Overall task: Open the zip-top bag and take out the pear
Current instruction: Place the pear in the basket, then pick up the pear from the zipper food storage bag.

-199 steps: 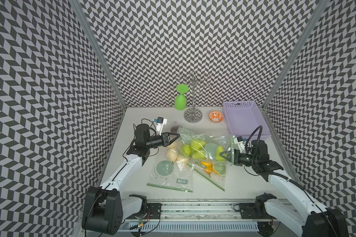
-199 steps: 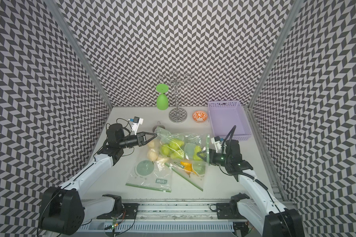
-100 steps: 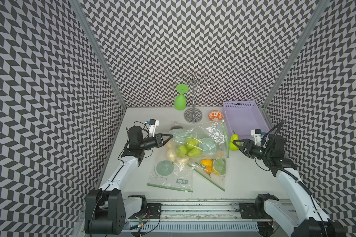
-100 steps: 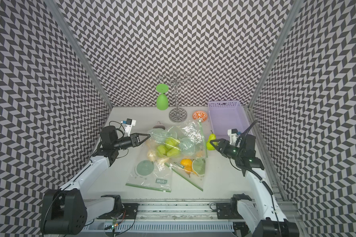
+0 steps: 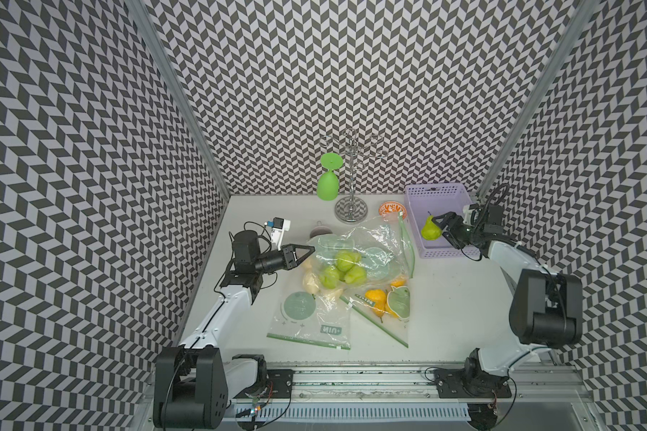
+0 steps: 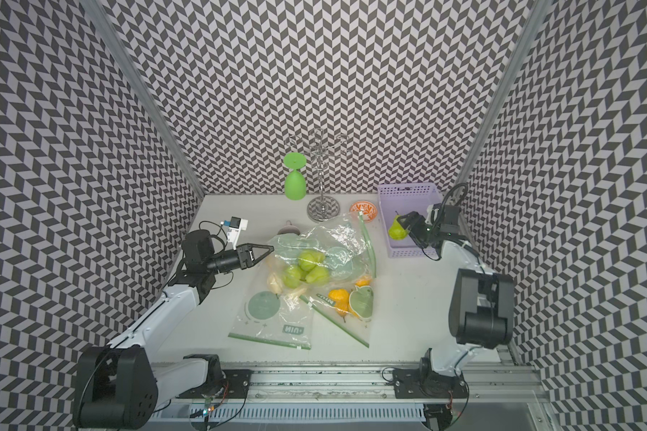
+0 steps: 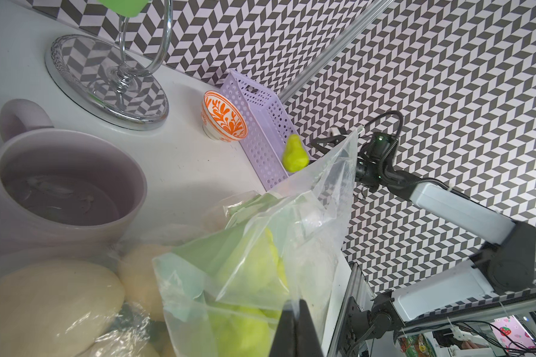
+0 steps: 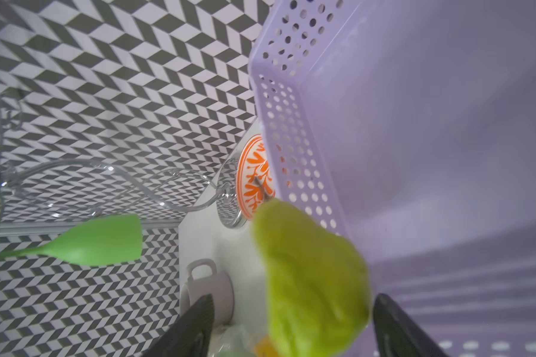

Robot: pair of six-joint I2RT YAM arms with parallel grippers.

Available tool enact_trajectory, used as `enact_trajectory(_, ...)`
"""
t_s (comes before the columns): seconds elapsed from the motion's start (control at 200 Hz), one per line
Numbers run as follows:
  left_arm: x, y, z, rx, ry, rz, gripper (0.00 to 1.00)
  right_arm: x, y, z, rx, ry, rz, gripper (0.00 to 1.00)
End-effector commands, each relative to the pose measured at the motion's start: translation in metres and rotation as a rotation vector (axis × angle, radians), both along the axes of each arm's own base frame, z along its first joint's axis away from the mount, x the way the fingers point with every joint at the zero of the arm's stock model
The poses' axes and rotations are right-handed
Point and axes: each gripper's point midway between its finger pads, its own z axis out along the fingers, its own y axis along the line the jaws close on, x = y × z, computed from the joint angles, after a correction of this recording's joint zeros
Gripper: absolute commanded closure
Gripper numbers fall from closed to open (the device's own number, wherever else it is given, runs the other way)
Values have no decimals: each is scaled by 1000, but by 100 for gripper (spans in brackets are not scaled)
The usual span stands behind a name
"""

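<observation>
The right arm point(image 5: 516, 257) had swung away from the zip-top bag point(image 5: 370, 246) and over to the purple basket point(image 5: 436, 186) at the back of the counter point(image 5: 456, 298). A moment before, it had been down at the mouth of the bag. It had taken one green pear point(image 5: 431, 231) along.

The bag had stayed where it was, open and puffed up. The left gripper point(image 5: 309, 252) was still clenched tight on its near edge and held that edge up off the counter. More green pears were still inside the bag.

In both top views the pear was at the basket's wall nearest the bag, right by the right gripper point(image 6: 409, 228). In the right wrist view its fingers point(image 8: 198, 324) had just spread wide, with a clear gap beside the pear point(image 8: 313, 278). So the pear had been let go. It looked blurry there, and I could not tell if it had landed on the basket floor yet.

This meant the job looked almost done. The bag was open and a pear was out. What seemed left was for the pear to settle and the left fingers to let go of the bag.
</observation>
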Motion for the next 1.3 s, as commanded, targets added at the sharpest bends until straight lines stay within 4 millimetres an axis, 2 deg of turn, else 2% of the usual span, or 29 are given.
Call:
enact_trajectory(0.0,-8,-6,9,13,-71,-42,100,27,-13,12,-78,-77,-3,10)
enact_trajectory(0.06,-9,-9,10,25,-82,-52,100,29,-10,16,-89,-78,29,9)
enact_trajectory(0.135,-11,-10,12,28,-96,-59,100,20,-3,31,-74,-113,61,9)
enact_trajectory(0.25,-11,-12,13,30,-103,-66,100,-15,19,52,-20,-179,126,14)
enact_trajectory(0.29,-11,-13,13,31,-105,-69,100,-28,31,54,4,-184,167,20)
enact_trajectory(0.335,-11,-13,13,32,-108,-70,100,-46,45,47,29,-160,218,28)
enact_trajectory(0.461,-12,-16,12,35,-109,-78,100,-91,90,29,78,-148,354,56)
enact_trajectory(0.541,-13,-17,10,37,-108,-81,100,-117,121,23,139,-154,453,66)
enact_trajectory(0.666,-15,-18,13,35,-113,-88,100,-139,148,19,155,-167,544,77)
enact_trajectory(0.846,-17,-17,14,43,-116,-84,100,-172,163,33,197,-223,639,80)
enact_trajectory(0.971,-17,-19,14,41,-112,-86,100,-193,171,31,213,-225,690,80)
enact_trajectory(1.102,-18,-21,13,40,-109,-92,100,-203,185,15,235,-190,723,79)
enact_trajectory(1.297,-23,-24,9,40,-93,-95,100,-213,222,9,252,-183,818,76)
